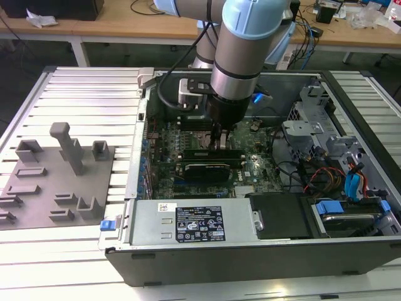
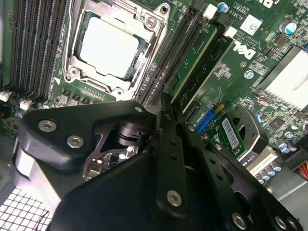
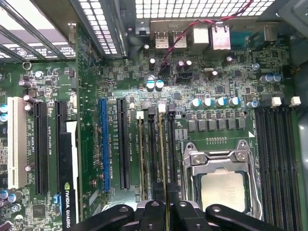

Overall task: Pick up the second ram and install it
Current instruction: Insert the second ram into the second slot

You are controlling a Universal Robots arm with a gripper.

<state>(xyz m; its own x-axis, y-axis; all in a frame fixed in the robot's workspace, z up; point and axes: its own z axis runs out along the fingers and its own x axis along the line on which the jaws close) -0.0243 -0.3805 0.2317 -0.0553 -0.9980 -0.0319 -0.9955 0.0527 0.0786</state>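
Black gripper (image 2: 161, 113) linkage fills the foreground of the second wrist view, and I read the fingers as drawn narrow, pinched on the thin edge of the second ram (image 3: 166, 163), which stands on edge in the memory slots (image 3: 156, 154) just beside the CPU socket (image 3: 224, 180). In the first wrist view the stick runs straight out from between the fingertips along the slot bank. In the second wrist view two green modules (image 2: 202, 62) already sit side by side in slots on the socket's far side. From the exterior view the arm (image 1: 241, 56) hangs down into the open computer case (image 1: 263, 248), over the motherboard (image 1: 250, 169). My worry is alignment: if the stick's notch is off the slot key or it is tilted, pressing could jam it or flex the board. I cannot tell whether the slot latches are open, and shut ones would block seating.
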